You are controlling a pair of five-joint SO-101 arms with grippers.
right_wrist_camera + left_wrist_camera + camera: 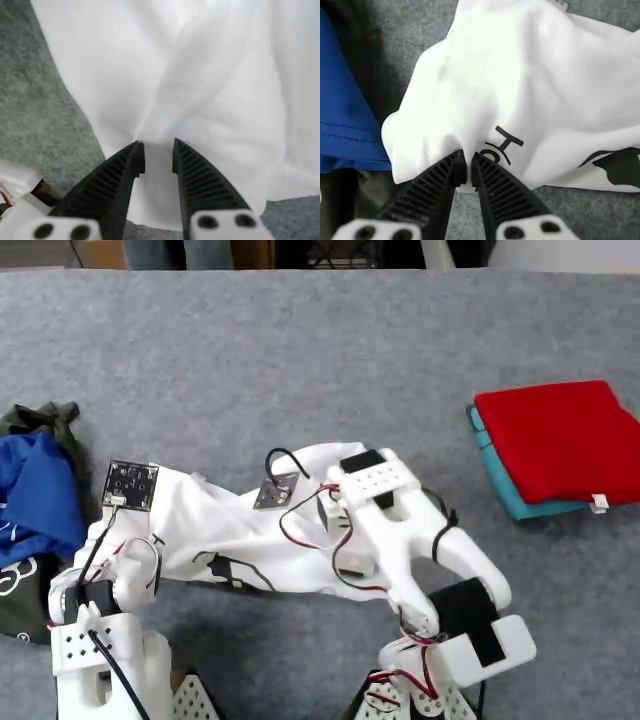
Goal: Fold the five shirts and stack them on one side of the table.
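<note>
Left gripper (467, 169) clamps one white shirt (240, 530); right gripper is at it, still part open. Beside the left: blue shirt (40, 490), green shirt (40, 420), heaped. Well beyond the right: red shirt (555, 440) folded on teal shirt (520, 505).

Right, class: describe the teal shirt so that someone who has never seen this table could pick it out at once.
Go to the right side of the grey table, where two folded shirts lie stacked. The teal shirt is the lower one, a narrow strip peeking out beneath the red shirt; no other shirt is that colour.
</note>
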